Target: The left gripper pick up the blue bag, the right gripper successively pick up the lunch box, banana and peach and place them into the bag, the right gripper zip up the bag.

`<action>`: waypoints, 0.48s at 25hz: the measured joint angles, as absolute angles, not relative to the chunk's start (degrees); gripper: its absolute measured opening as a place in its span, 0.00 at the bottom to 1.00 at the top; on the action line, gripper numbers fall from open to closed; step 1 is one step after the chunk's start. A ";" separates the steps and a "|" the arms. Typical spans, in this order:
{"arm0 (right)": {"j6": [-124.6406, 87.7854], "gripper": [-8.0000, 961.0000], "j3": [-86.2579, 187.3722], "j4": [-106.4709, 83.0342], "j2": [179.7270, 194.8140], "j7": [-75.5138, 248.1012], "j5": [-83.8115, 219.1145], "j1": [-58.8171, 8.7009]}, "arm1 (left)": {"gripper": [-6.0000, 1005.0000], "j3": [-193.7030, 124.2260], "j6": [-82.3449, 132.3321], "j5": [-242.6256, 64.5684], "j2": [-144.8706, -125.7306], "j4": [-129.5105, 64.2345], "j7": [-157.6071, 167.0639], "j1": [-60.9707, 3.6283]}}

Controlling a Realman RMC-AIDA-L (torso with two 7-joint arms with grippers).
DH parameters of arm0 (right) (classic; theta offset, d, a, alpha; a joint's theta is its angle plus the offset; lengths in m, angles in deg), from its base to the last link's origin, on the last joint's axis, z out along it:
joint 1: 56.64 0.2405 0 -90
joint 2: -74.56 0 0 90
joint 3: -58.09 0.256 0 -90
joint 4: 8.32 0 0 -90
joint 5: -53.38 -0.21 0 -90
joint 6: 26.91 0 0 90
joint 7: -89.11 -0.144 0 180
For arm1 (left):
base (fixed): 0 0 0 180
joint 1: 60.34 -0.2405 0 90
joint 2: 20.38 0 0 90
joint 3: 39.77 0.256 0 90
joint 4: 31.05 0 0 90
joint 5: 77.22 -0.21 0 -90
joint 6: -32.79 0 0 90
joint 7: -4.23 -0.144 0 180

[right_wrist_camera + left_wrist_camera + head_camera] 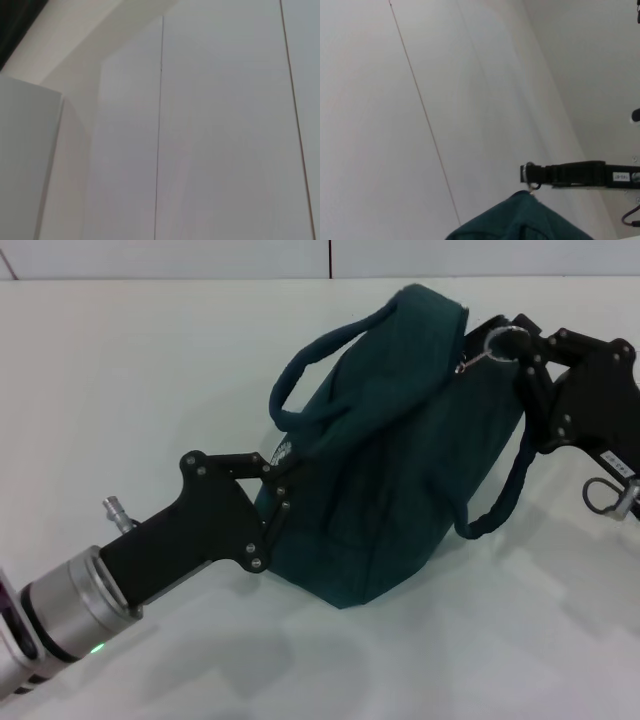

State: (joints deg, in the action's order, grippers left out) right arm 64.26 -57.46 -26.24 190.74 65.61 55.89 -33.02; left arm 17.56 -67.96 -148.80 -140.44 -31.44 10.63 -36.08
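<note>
Bag [400,460] centre frame in head view, dark teal-blue cloth, soft, plump, sagging on white table [130,380]. Long axis slanted lower centre to upper right. Two rope-like handles: one looped at upper left of bag [320,350], other hanging at right [505,495].

L gripper [278,475] at bag's left side, lower left of frame, jaws pinched on cloth beside small white label. R gripper [510,340] at upper right, just at bag's top corner, fingertips closed on metal zip ring [497,340]. Same ring in L wrist view [529,172], sitting right above bag's top edge [520,220].

Key relation: zip pull at far upper-right end of bag, R arm nearer it, L arm bracing opposite end. Zip line along top seam, so any pull prob. along long axis. Seam looks shut already, likely zipping near done; contents hidden. R wrist view: only blank wall panels.
</note>
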 joint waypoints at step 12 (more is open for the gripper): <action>63.71 0.02 -57.80 -26.96 190.74 65.23 56.27 -32.67 | 0.17 18.06 -67.74 -149.91 -141.12 -30.29 12.65 -34.93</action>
State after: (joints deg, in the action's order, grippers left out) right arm 63.71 -57.80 -26.96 190.74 65.23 56.27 -32.67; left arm 18.06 -67.74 -149.91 -141.12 -30.29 12.65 -34.93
